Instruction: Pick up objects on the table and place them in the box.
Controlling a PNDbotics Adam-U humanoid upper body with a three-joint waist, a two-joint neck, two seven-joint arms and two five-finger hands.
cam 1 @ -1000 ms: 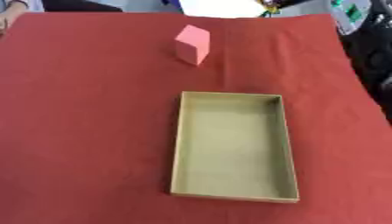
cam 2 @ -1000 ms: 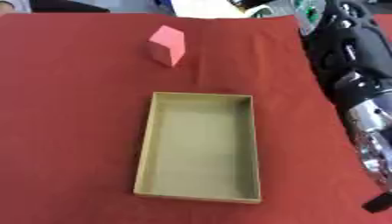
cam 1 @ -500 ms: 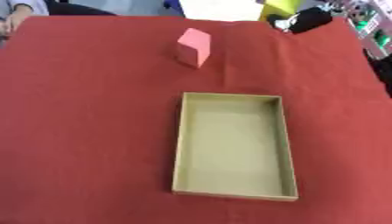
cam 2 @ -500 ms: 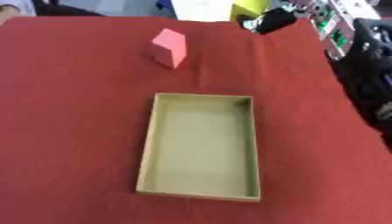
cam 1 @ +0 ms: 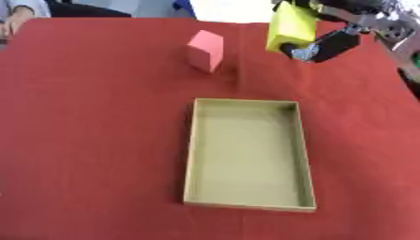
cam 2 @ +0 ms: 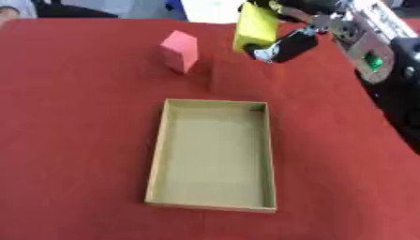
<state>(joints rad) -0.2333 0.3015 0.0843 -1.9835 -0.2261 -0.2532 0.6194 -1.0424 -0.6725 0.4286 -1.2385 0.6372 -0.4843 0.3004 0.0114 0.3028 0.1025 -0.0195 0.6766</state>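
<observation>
Yellow block, now clutched in the right hand, has risen clear of the tabletop, beyond the still-empty box, ready for carrying over.

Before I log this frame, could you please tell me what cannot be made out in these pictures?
- Right hand: in both eye views the yellow block covers part of it.
- Left hand: in neither view.
- Pink block: its far side faces away from the camera.
- Cardboard box: the near wall's inner face is hidden.
</observation>
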